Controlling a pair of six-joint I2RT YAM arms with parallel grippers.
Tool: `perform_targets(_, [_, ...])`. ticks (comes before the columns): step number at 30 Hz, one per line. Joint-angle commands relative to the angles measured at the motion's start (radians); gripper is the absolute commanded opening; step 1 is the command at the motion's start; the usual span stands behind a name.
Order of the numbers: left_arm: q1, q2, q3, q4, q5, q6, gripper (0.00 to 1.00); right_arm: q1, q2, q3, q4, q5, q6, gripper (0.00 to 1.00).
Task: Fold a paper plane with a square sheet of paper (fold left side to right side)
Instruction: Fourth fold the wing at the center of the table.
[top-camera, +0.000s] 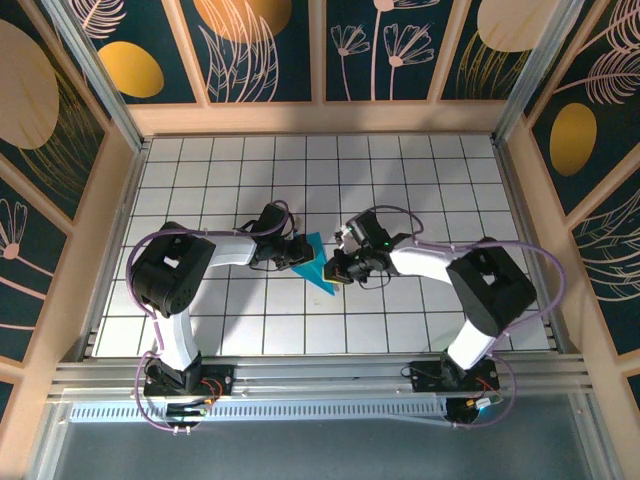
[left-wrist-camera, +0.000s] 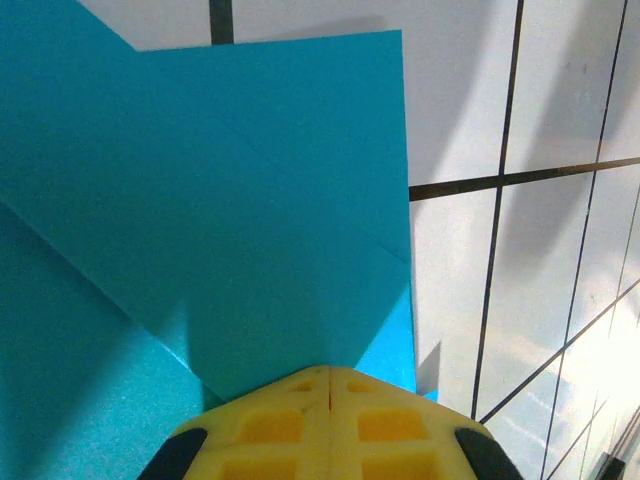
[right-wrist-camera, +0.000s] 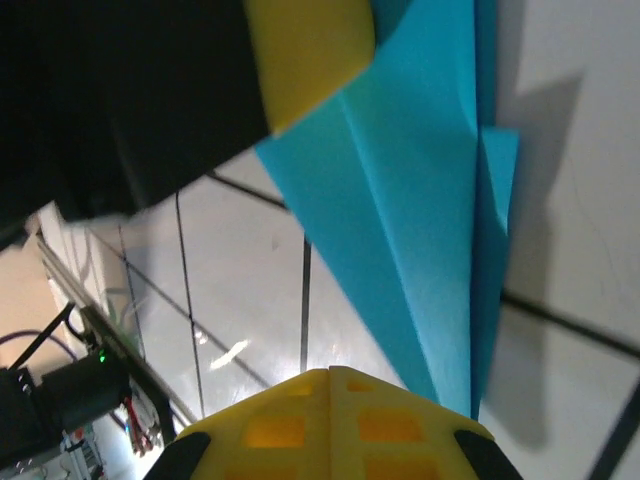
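Note:
The cyan-blue sheet of paper lies on the white grid table between the two arms. It is folded into a narrow pointed shape with its tip toward the near right. In the left wrist view, layered flaps of the paper spread out ahead of my left gripper, which is shut with its tip at the paper's edge. My left gripper sits on the paper's left side. My right gripper is shut at the paper's right edge. In the right wrist view, the right gripper's tip rests just beside the tapering paper.
A yellow finger of the left gripper reaches over the paper's far end in the right wrist view. Wooden walls enclose the table on three sides. An aluminium rail with both arm bases runs along the near edge.

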Motion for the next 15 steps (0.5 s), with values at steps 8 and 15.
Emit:
perform_targets(8, [0.015, 0.038, -0.032, -0.090, -0.102, 0.011, 0.00, 0.005, 0.158, 0.102, 0.104, 0.035, 0.011, 0.00])
perform_targets(15, [0.015, 0.038, -0.030, -0.091, -0.101, 0.013, 0.00, 0.000, 0.209, 0.138, 0.131, 0.031, 0.012, 0.00])
